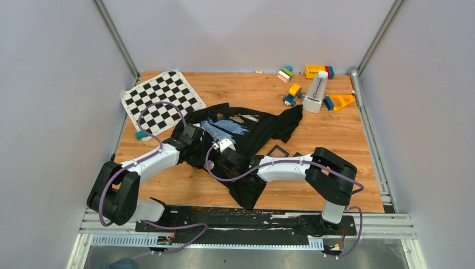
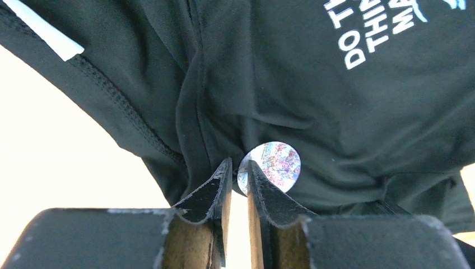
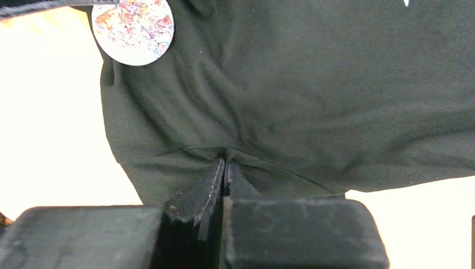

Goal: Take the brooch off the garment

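The brooch (image 2: 274,162), a small hard round disc with a pale face and a busy multicoloured speckle, sat pinned on the garment (image 2: 336,112) close to a bunched lower edge of the cloth. By that showing the removal was not yet done, and the whole pull-off remained.

The left pincer (image 2: 239,168) had its jaws only narrowly parted, with the brooch's left rim lying in the gap. Whether they actually bit on it could not be told. The right pincer (image 3: 224,165) was closed tight on a fold of the garment, apart from the brooch, with creases fanning out from its tips. It was probably anchoring the cloth.

The garment was soft, matte and black, with a stitched hem (image 2: 123,112) and white block lettering (image 2: 369,33). From above it lay crumpled across the middle of the wood-grained tabletop (image 1: 336,140), its blue and white print (image 1: 229,128) uppermost, and both arms reached into its folds.
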Robot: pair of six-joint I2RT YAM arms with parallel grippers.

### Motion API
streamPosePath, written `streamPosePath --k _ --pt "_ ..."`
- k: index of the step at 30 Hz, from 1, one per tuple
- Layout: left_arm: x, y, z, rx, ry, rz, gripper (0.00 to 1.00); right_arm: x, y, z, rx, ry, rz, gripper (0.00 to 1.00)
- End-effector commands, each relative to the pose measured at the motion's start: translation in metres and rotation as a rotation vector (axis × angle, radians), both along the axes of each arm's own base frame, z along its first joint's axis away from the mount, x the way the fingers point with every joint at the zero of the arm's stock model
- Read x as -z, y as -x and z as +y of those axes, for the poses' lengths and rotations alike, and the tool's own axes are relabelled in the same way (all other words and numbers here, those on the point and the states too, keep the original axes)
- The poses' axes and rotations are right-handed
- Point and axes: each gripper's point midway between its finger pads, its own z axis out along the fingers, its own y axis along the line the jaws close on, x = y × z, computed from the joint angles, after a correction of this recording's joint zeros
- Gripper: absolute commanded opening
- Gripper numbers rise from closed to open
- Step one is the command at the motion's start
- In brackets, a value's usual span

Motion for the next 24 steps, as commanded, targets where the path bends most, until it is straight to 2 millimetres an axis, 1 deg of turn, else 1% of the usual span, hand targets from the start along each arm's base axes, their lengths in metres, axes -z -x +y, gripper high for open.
streamPosePath --k 1,3,5,7,8,9,10,13,15,16,17,19,20,21,22,24 --pt "0.012 -0.007 0.001 0.017 -0.026 0.003 0.22 -0.027 -0.005 0.014 0.002 -0.066 -0.032 0.00" --pt "0.013 -0.006 0.003 0.018 -0.040 0.018 0.20 -0.037 -0.009 0.013 0.020 -0.086 -0.057 0.00" --pt "0.008 -0.007 0.008 0.006 -0.064 0.007 0.20 -0.049 -0.012 0.011 0.034 -0.110 -0.082 0.00" --pt "0.000 -0.006 0.016 -0.012 -0.090 -0.016 0.21 -0.063 -0.012 0.011 0.032 -0.156 -0.106 0.00" --pt "-0.008 -0.006 0.018 -0.017 -0.086 -0.040 0.21 -0.070 -0.011 0.011 0.021 -0.186 -0.118 0.00" --pt "-0.010 -0.003 0.020 -0.020 -0.093 -0.036 0.22 -0.078 -0.009 0.012 0.003 -0.218 -0.131 0.00" --pt "-0.018 -0.001 0.021 -0.018 -0.082 -0.048 0.23 -0.086 -0.006 0.014 -0.022 -0.253 -0.139 0.00" --pt "-0.036 0.008 0.011 0.023 -0.019 -0.067 0.27 -0.102 0.005 0.019 -0.095 -0.343 -0.151 0.00" --pt "-0.049 0.019 -0.003 0.077 -0.030 -0.106 0.33 -0.108 0.009 0.021 -0.118 -0.374 -0.152 0.00" --pt "-0.057 0.023 -0.006 0.087 -0.040 -0.121 0.39 -0.110 0.009 0.021 -0.120 -0.380 -0.155 0.00" --pt "-0.061 0.027 -0.012 0.107 -0.068 -0.142 0.42 -0.114 0.010 0.022 -0.123 -0.392 -0.159 0.00" --pt "-0.069 0.029 -0.019 0.126 -0.095 -0.157 0.52 -0.121 0.011 0.022 -0.131 -0.420 -0.171 0.00" --pt "-0.066 0.029 -0.019 0.128 -0.121 -0.146 0.53 -0.123 0.012 0.021 -0.135 -0.429 -0.176 0.00" --pt "-0.068 0.029 -0.022 0.138 -0.126 -0.150 0.54 -0.124 0.013 0.021 -0.142 -0.436 -0.177 0.00" --pt "-0.064 0.028 -0.022 0.141 -0.145 -0.140 0.55 -0.125 0.014 0.020 -0.144 -0.438 -0.177 0.00" --pt "-0.061 0.026 -0.028 0.152 -0.144 -0.136 0.56 -0.122 0.014 0.019 -0.141 -0.430 -0.176 0.00"
